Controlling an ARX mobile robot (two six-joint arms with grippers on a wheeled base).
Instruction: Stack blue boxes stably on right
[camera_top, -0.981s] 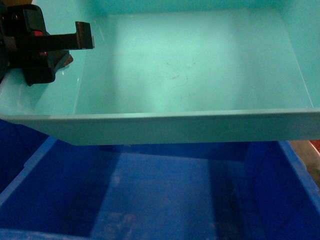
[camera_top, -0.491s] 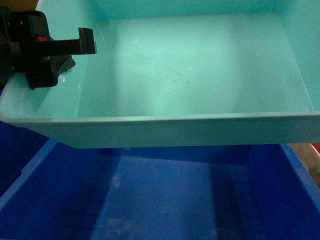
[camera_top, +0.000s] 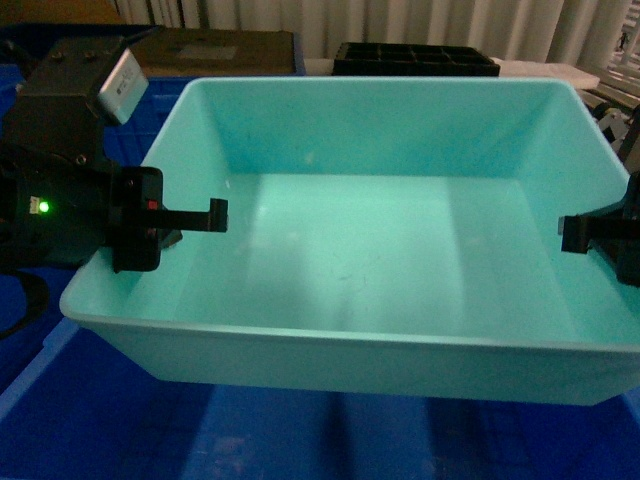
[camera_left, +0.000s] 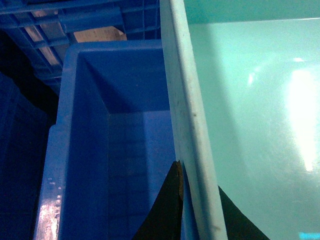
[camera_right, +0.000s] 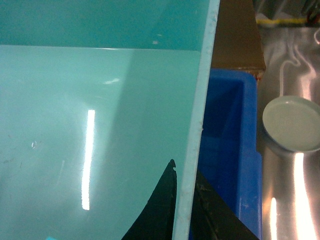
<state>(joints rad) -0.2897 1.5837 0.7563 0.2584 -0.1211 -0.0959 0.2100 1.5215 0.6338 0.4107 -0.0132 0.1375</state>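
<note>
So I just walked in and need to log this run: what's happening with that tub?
Both arms are carrying the turquoise tub by its side walls: the left gripper is clamped over the left rim, the right gripper over the right rim. The tub hangs above the dark-blue crate, whose open inside shows below it in both wrist views. It does not look seated in the crate yet. The tub is empty.

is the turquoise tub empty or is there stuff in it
Empty. The head view shows the turquoise tub's bare floor, with only faint scuffs; both wrist views show the same bare inside.
</note>
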